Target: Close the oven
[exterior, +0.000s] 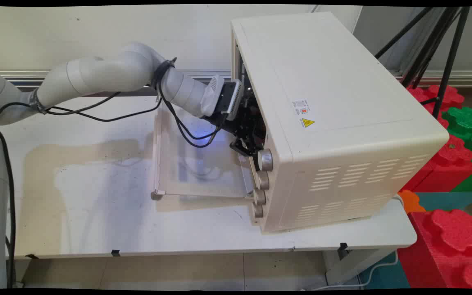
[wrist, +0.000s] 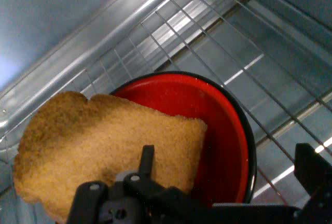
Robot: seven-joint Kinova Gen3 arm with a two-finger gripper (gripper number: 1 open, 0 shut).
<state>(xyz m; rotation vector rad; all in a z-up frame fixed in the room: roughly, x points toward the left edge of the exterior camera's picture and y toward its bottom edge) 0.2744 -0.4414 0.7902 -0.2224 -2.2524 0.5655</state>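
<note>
A: Where is the black two-finger gripper [exterior: 249, 144] found?

B: It is seen reaching through the open front of the cream-coloured metal toaster oven [exterior: 334, 123] on the white tabletop [exterior: 96, 213], above the lowered glass oven door [exterior: 195, 164].

A: What lies before it?

B: A slice of brown toasted bread [wrist: 104, 151] is seen just ahead, resting tilted on the red round bowl with a black rim [wrist: 228, 146], which sits on the wire oven rack [wrist: 218, 42]. The slice's long axis runs across the hand view.

A: Is the slice gripped?

B: One finger overlaps it; the gripper is open, not closed on it.
</note>
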